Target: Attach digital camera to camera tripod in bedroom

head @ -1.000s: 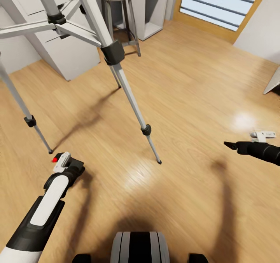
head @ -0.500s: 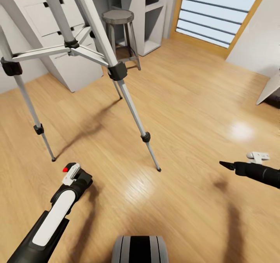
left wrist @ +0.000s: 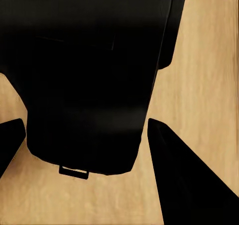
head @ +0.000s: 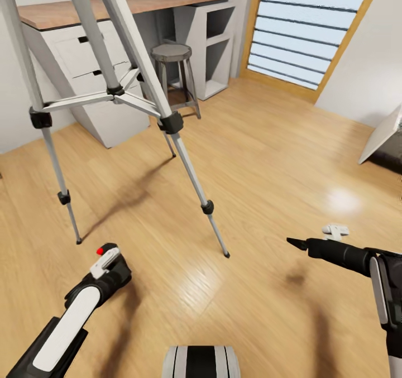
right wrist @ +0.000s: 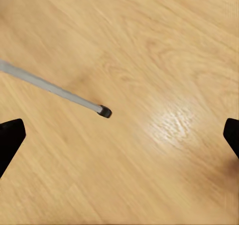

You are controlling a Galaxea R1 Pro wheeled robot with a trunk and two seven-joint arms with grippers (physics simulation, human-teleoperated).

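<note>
The camera tripod (head: pixel 170 122) stands on the wood floor ahead and to the left, with silver legs and black joints; its head is cut off above the head view. One of its leg feet (right wrist: pixel 103 111) rests on the floor in the right wrist view. My left gripper (head: pixel 109 267) is low at the left, shut on the digital camera (head: pixel 105 257), whose red button shows. The camera's black body (left wrist: pixel 84 75) sits between the left gripper's fingers (left wrist: pixel 184 175). My right gripper (head: pixel 295 243) hovers open over bare floor to the right of the tripod, nothing between its fingertips (right wrist: pixel 11 137).
A round grey stool (head: pixel 172 54) stands behind the tripod under a wood-topped desk (head: pixel 111 3) with white drawers. A tall wood-framed window (head: pixel 312 32) fills the back right. A white slanted panel (head: pixel 382 135) leans at the right edge. Open floor lies between both arms.
The head camera has tilted up, bringing the desk top into view. My right arm has swung in to the left, towards the tripod. The left gripper still holds the camera.
</note>
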